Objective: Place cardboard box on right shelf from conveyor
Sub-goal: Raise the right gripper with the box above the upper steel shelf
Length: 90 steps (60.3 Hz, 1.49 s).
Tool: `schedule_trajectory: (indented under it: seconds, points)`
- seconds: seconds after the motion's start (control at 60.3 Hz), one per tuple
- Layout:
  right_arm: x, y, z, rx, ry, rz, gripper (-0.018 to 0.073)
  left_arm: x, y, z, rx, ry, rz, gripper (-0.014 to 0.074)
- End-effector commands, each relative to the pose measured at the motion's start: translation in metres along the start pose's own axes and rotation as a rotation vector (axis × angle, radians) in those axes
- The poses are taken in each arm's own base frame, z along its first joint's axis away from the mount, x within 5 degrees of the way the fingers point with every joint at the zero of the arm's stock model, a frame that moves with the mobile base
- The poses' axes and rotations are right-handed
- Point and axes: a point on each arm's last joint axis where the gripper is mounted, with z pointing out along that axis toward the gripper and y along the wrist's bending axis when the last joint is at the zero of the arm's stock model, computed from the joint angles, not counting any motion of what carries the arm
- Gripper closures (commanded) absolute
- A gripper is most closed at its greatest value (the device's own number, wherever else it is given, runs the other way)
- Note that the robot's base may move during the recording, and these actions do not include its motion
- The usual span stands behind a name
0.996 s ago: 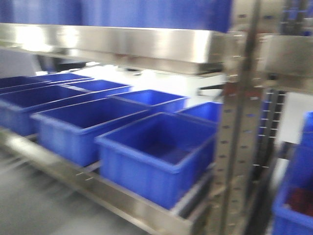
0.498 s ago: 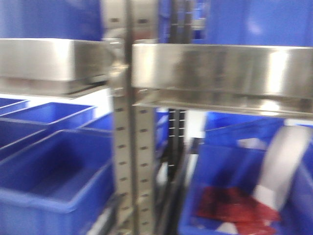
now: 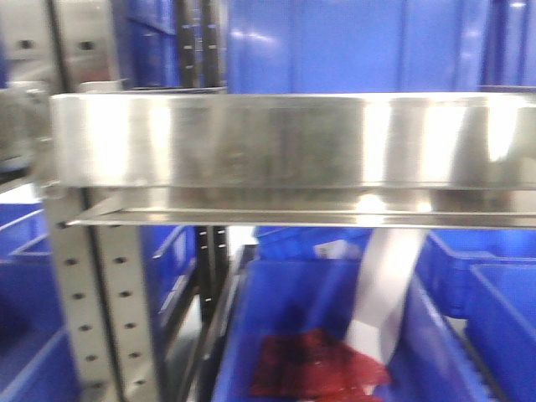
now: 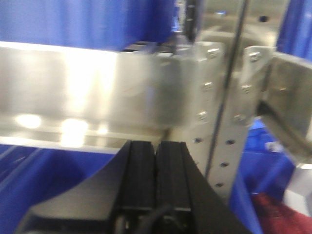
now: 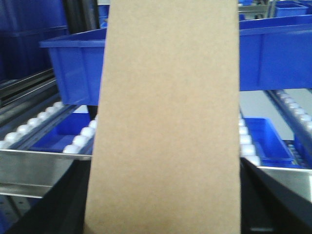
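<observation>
While the right gripper [image 5: 163,200] pinches the cardboard box [image 5: 165,107] between its dark fingers [image 5: 44,214], the tan slab fills the wrist view in front of a roller rack [image 5: 83,134] and blue bins [image 5: 73,63]. The left gripper [image 4: 156,161], black jaws pressed together, hangs near a perforated upright [image 4: 219,136], and the right shelf [image 3: 285,138] spans the front view with its shiny front lip.

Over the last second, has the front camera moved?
Yes, rightward: the perforated upright slid from the frame's right side to its left, and the steel shelf now spans the view.
</observation>
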Motion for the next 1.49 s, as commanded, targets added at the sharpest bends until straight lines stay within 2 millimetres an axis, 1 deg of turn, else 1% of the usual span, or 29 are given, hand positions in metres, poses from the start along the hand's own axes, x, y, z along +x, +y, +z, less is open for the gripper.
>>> schedule_trajectory:
  seconds: [0.0,1.477]
  points:
    - [-0.016,0.0018,-0.0009,-0.003,-0.106,-0.016,0.0282,-0.0058,-0.0004,-0.001,0.011,-0.092,-0.005,0.0712]
    - [-0.0182,0.0022,-0.0011,-0.008,-0.13,-0.016,0.0282,-0.0057,-0.001,-0.0009,0.021,-0.09,-0.005,0.0713]
